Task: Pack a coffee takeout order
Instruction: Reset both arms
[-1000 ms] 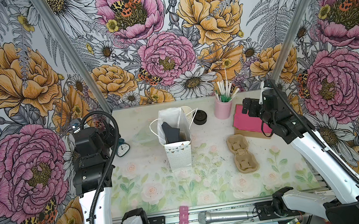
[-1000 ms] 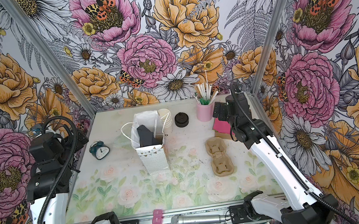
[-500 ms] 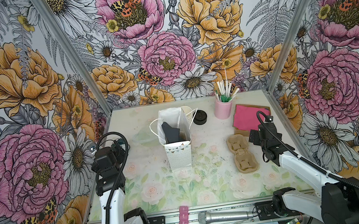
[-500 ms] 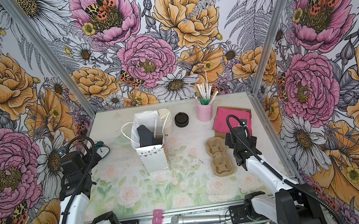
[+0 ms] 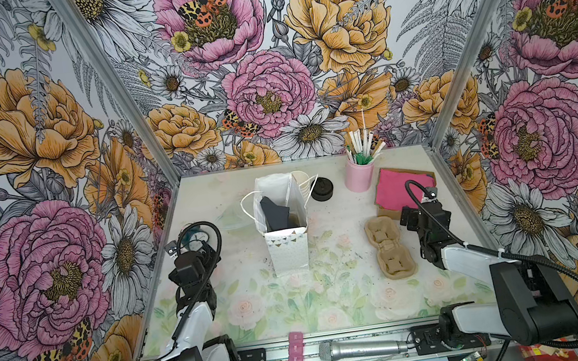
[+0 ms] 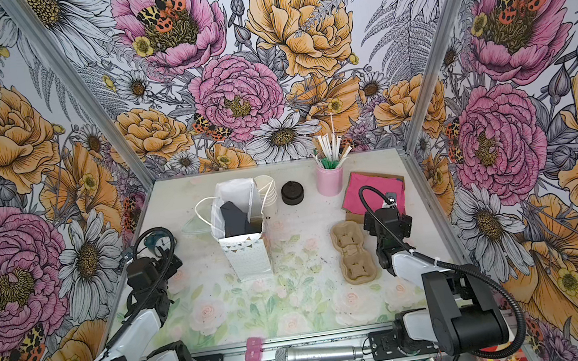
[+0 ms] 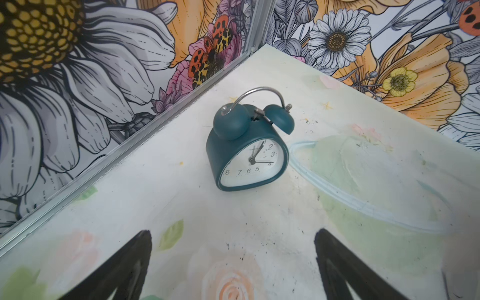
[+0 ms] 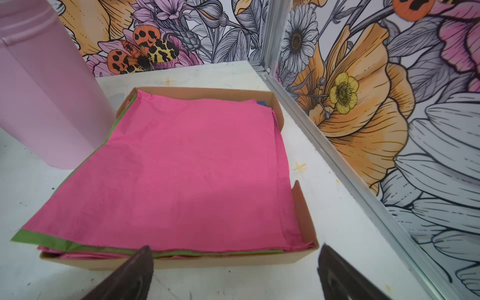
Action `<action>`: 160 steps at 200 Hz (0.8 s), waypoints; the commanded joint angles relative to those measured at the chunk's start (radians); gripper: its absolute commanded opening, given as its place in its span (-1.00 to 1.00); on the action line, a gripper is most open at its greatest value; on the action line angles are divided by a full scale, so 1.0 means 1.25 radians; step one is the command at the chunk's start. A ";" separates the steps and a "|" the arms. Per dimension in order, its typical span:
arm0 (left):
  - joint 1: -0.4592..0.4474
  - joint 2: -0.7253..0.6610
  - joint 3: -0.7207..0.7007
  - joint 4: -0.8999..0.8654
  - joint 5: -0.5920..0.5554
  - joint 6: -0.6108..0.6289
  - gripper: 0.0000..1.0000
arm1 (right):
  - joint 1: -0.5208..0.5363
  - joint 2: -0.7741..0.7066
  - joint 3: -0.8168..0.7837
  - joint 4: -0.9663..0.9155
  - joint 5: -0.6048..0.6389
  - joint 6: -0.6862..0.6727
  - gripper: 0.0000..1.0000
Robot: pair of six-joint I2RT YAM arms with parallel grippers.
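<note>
Left wrist view: clock numerals 2 to 8 readable. My left pincer and right pincer gape wide, empty; black napkin sits in the bag between them.

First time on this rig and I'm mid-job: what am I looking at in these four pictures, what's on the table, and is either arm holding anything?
Two robot arms with two-fingered grippers reach in from the near edge of a table. Both top views look down on the whole scene from one camera head. The other two pictures come from a camera on each wrist, looking out past that gripper's fingers.

In the middle stands a white paper bag with a black napkin inside. Behind it are white paper cups and a black lid. Further along are a pink cup of straws and a cardboard box topped by a pink napkin. A pulp cup carrier lies nearer the arms.

The left gripper faces a teal alarm clock; the right gripper faces the box. Both are open and hold nothing.
</note>
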 commanded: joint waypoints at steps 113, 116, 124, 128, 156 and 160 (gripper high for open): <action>-0.146 0.360 0.123 0.417 0.114 0.188 0.98 | -0.040 0.165 -0.044 0.410 -0.091 -0.064 0.99; -0.145 0.364 0.109 0.444 0.111 0.185 0.98 | -0.040 0.164 -0.043 0.409 -0.090 -0.063 0.99; -0.142 0.384 0.068 0.537 0.104 0.176 0.98 | -0.038 0.174 -0.051 0.442 -0.092 -0.072 0.99; -0.142 0.400 0.053 0.596 0.101 0.175 0.98 | -0.037 0.170 -0.052 0.436 -0.090 -0.071 0.99; -0.158 0.398 0.061 0.574 0.062 0.181 0.98 | -0.037 0.167 -0.056 0.441 -0.077 -0.067 0.99; -0.156 0.396 0.061 0.569 0.062 0.181 0.98 | -0.037 0.170 -0.056 0.444 -0.077 -0.067 0.99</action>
